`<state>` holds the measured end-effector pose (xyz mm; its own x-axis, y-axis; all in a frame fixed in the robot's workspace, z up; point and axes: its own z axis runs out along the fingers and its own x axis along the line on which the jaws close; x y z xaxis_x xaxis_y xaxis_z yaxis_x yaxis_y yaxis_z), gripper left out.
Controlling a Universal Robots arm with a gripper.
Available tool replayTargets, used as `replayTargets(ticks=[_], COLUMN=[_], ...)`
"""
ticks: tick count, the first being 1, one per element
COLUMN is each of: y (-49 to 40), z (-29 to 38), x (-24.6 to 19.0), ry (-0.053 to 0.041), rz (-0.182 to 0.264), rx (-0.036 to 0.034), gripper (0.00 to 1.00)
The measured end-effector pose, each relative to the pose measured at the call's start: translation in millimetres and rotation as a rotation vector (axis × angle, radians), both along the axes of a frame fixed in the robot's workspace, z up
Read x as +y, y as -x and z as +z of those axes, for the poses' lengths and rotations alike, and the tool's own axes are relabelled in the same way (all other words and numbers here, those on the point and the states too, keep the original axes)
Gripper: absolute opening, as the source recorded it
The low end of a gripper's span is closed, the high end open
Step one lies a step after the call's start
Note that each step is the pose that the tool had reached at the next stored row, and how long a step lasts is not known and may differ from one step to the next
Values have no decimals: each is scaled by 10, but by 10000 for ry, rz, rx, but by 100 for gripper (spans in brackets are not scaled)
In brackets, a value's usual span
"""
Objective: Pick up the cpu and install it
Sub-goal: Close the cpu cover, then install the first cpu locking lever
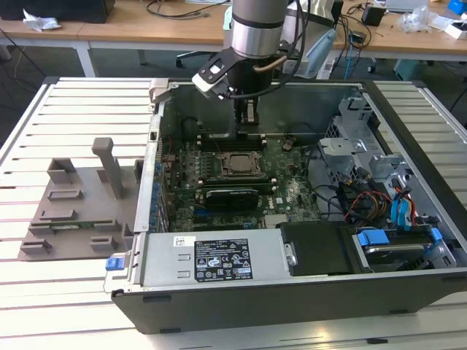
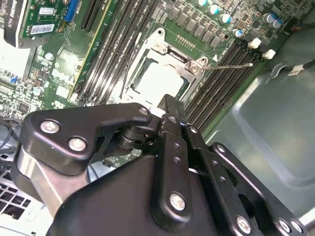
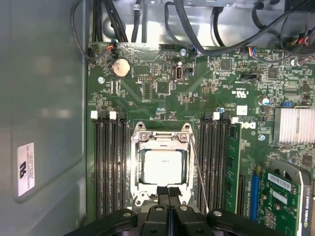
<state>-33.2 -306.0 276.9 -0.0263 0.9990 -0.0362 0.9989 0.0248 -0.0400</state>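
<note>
a slatted bench [image 1: 73, 109] carries an open computer case [image 1: 408, 153], with a grey fixture plate [image 1: 73, 211] beside it at the exterior view's left. the green motherboard [image 3: 147, 88] lies flat on the case floor, memory slots on either side of the socket frame [image 3: 160, 139]. the gripper [image 3: 169, 190] hangs inside the case over the board, its two fingers pressed together with nothing between them.

the cpu [image 3: 162, 166] lies flat inside the socket frame, silver top up, ringed by the frame. in the first wrist view the fingertips sit just beside the frame's edge, with the chip just past them; they look apart from it, not touching. the exterior view puts the gripper above the socket.

the chip is likely light, thin and stiff, its metal top smooth enough to slip. its underside and the socket contacts are probably fragile, so it should be held level by two opposite edges, never tilted or dragged.
</note>
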Motion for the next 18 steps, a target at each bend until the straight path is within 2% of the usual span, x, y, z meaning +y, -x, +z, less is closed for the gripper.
replayTargets(ticks=[1,13,15,18], y=[0,0,0,0], z=[40,49,50,49], x=[0,0,-1,0], ry=[0,-1,1,-1], rz=[0,10,378,1246], rx=[0,0,1,0], gripper=[11,11,11,11])
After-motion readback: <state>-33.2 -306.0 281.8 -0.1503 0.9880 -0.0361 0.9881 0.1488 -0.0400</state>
